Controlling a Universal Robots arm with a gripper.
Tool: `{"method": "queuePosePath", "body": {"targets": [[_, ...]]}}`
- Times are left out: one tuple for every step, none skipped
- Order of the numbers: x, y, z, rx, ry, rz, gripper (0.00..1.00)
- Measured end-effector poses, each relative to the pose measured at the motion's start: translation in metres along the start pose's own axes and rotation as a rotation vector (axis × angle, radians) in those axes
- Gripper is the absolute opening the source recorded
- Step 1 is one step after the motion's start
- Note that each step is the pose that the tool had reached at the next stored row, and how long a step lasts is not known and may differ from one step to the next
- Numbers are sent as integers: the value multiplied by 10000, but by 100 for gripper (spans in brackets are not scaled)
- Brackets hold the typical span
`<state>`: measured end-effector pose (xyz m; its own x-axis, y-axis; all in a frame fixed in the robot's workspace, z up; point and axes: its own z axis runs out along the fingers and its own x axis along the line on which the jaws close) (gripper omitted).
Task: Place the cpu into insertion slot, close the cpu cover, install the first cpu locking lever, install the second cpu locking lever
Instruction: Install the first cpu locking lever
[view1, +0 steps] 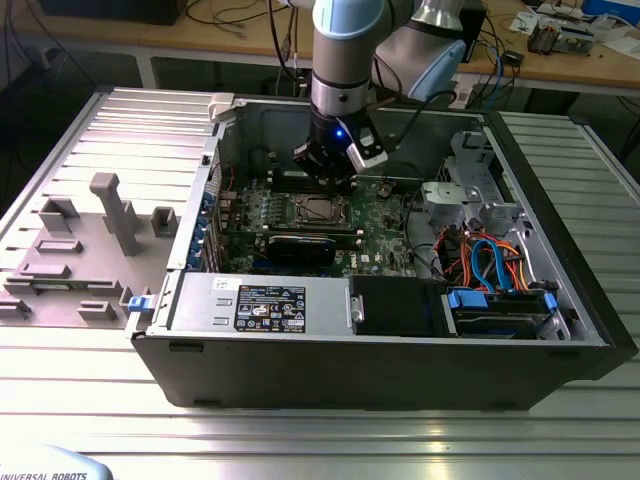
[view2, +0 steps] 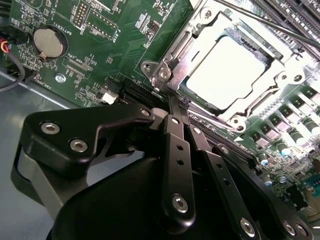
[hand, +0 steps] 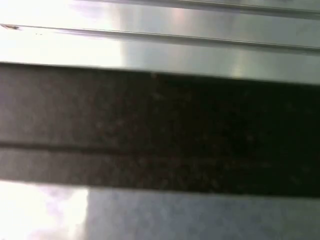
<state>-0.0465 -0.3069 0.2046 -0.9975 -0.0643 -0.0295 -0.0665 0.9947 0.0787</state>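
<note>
The cpu (view2: 227, 75) lies flat in the insertion slot (view1: 318, 208), its pale metal top showing through the window of the cpu cover (view2: 197, 42). The cover is down over the chip. A thin locking lever (view2: 265, 22) runs along the socket's far side. My gripper (view2: 176, 102) is shut, its two black fingers (view2: 175, 145) pressed together with their tips at the socket's near corner, beside a screw. In the exterior view the gripper (view1: 326, 180) hangs just above the socket inside the open computer case.
A coin battery (view2: 50, 41) sits on the green board. A black expansion card (view1: 300, 247), the power supply (view1: 265, 303) and a drive bay with blue cables (view1: 490, 260) crowd the case. A grey fixture (view1: 110, 215) stands at the exterior view's left.
</note>
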Motion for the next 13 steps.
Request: {"method": "queuePosePath", "body": {"targets": [[0, 1, -10, 0, 1, 1, 11], [0, 1, -17, 1, 2, 0, 11], [0, 1, -17, -1, 1, 1, 11], [-1, 2, -17, -3, 0, 0, 11], [0, 1, -16, 0, 1, 0, 11], [0, 1, -12, 9, 3, -1, 11], [0, 0, -6, 28, 6, -1, 11], [1, -1, 2, 51, 8, 0, 11], [1, -2, 8, 82, 13, 1, 11], [1, -3, 14, 101, 15, 2, 11], [1, -3, 28, 131, 12, 7, 11], [1, -2, 19, 128, 8, 7, 11], [-1, 1, -4, 110, 0, 8, 11]]}}
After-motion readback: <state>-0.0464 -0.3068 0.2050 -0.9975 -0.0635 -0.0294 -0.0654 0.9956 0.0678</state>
